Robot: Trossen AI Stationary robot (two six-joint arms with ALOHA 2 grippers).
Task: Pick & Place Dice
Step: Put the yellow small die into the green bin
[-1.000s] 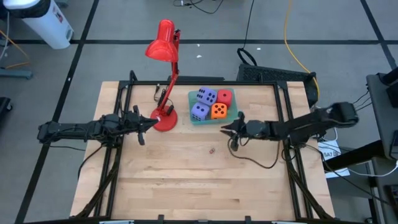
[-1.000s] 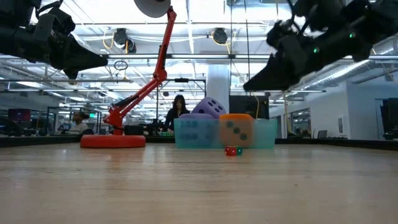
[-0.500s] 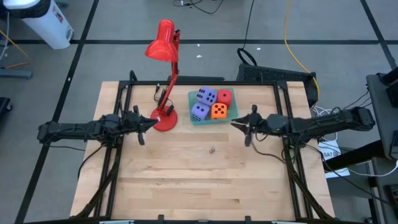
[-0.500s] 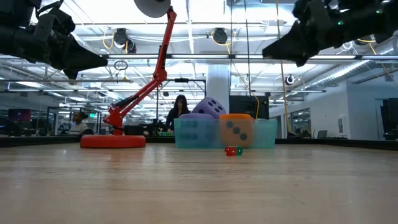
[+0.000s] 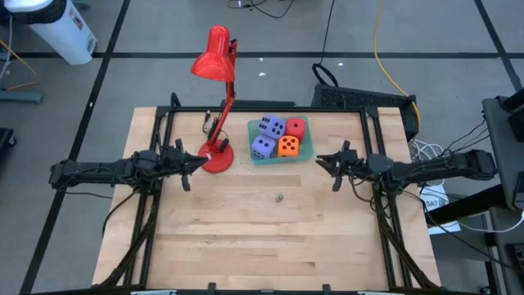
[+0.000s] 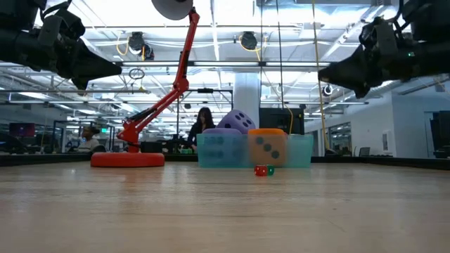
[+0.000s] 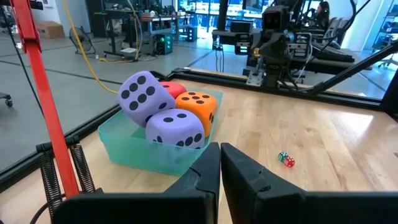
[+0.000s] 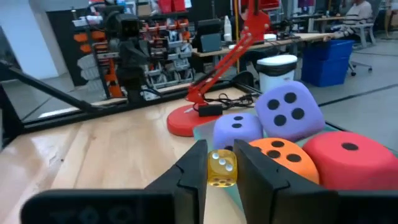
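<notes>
Four big dice lie in a teal bin [image 5: 255, 156] at the table's far middle: two purple-blue [image 5: 272, 126] [image 5: 263, 147], one orange [image 5: 287, 146], one red [image 5: 296, 128]. My right gripper [image 5: 319, 161] hangs level to the right of the bin, shut on a small yellow die [image 8: 221, 168]. My left gripper [image 5: 203, 161] is shut and holds nothing; it hangs level at the table's left, beside the lamp base. A small red die and a small green die [image 7: 285, 159] lie close together on the bare wood. My right gripper pinches the small yellow die by two opposite faces [image 8: 212, 169] between its two fingers. The fingers are level and point toward the table's left. The die is lifted clear, high above the wood.
A red desk lamp stands on its round base [image 5: 218, 157] left of the bin, with its arm leaning toward the far edge. Black frame rails [image 5: 155, 147] run along both sides of the table. Bare wood stretches from the small dice to the near edge.
My right gripper has drawn back from beside the bin toward the table's right edge and has tipped from slanting down to level. My left arm has kept still.
</notes>
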